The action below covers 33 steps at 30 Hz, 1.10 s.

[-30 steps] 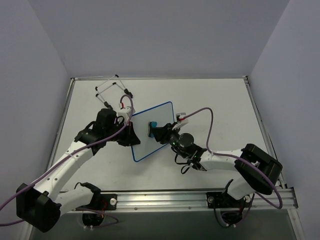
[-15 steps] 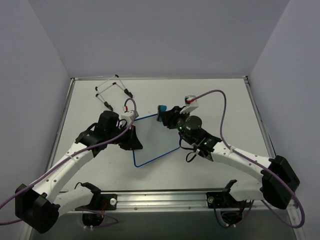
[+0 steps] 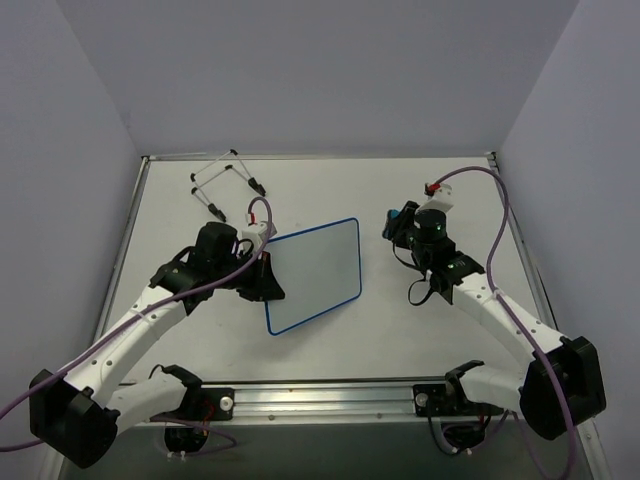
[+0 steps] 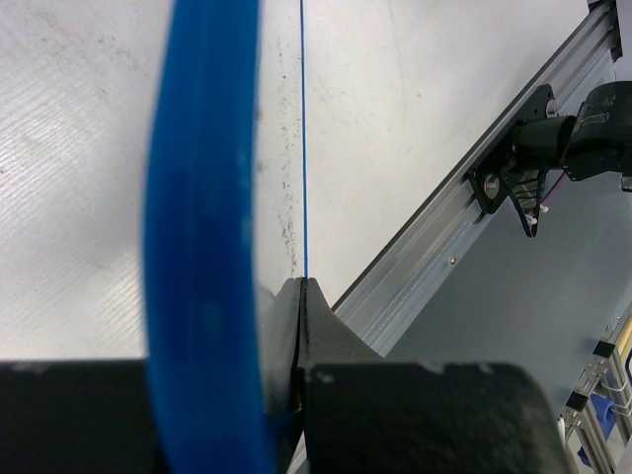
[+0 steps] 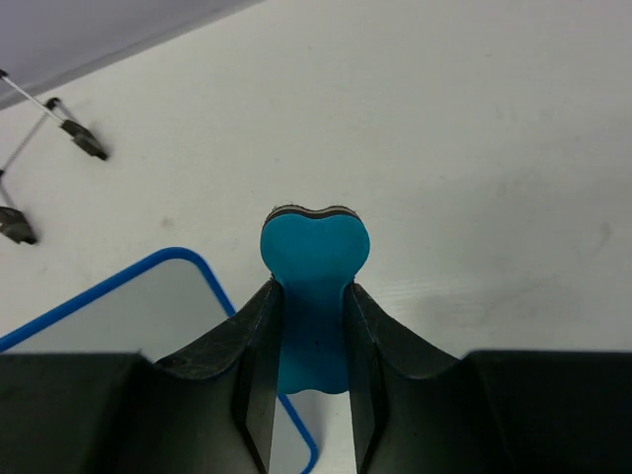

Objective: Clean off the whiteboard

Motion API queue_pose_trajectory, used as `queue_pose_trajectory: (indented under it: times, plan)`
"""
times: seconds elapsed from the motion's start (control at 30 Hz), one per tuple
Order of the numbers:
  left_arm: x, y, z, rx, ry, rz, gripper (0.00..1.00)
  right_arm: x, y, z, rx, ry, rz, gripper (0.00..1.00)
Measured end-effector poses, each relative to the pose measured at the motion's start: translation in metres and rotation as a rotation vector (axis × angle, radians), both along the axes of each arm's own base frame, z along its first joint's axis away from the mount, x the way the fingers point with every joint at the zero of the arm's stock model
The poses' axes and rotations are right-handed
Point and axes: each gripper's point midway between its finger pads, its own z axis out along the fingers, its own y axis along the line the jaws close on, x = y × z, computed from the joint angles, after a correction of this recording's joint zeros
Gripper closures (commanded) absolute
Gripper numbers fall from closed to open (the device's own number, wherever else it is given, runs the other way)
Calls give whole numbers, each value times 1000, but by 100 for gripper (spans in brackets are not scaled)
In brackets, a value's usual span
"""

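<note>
The whiteboard (image 3: 315, 272), white with a thin blue frame and no writing visible, is held tilted at the table's middle. My left gripper (image 3: 263, 280) is shut on its left edge; in the left wrist view the blue frame (image 4: 202, 227) runs up beside the closed fingers (image 4: 331, 326). My right gripper (image 3: 400, 225) is shut on the small blue eraser (image 5: 314, 272), also seen in the top view (image 3: 404, 213), and holds it to the right of the board, apart from it. The board's corner (image 5: 148, 306) shows lower left in the right wrist view.
A thin wire easel stand (image 3: 226, 183) lies at the back left of the table; its feet (image 5: 74, 138) show in the right wrist view. The aluminium rail (image 3: 330, 398) runs along the near edge. White walls enclose the table.
My right gripper has lifted the eraser off the board and moved it right and back, away from the board. The board has tilted in my left gripper's grip, then settled.
</note>
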Motion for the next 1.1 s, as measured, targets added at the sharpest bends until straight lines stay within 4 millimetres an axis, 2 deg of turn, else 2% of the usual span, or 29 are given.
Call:
queue_pose_trajectory:
  times: [0.1,0.3,0.53,0.63,0.87,0.93,1.0,1.1]
  plan:
    - [0,0,0,1,-2,1,98,2,-13,-18,-52,77,-23,100]
    - [0,2,1,6,-6,9,98,14,-22,-44,-127,192,-26,98]
    - [1,8,3,23,-29,35,98,13,-32,-108,-227,391,-23,95]
    - [1,9,3,27,-32,41,98,9,-34,-128,-258,454,-18,92]
    - [1,10,3,29,-36,40,98,7,-38,-148,-295,514,-13,85]
    - [1,10,4,30,-39,39,98,8,-38,-149,-296,518,-12,79]
    - [1,10,4,31,-40,40,98,8,-38,-150,-297,520,-12,66]
    - [1,11,4,32,-43,39,98,9,-38,-152,-300,523,-11,53]
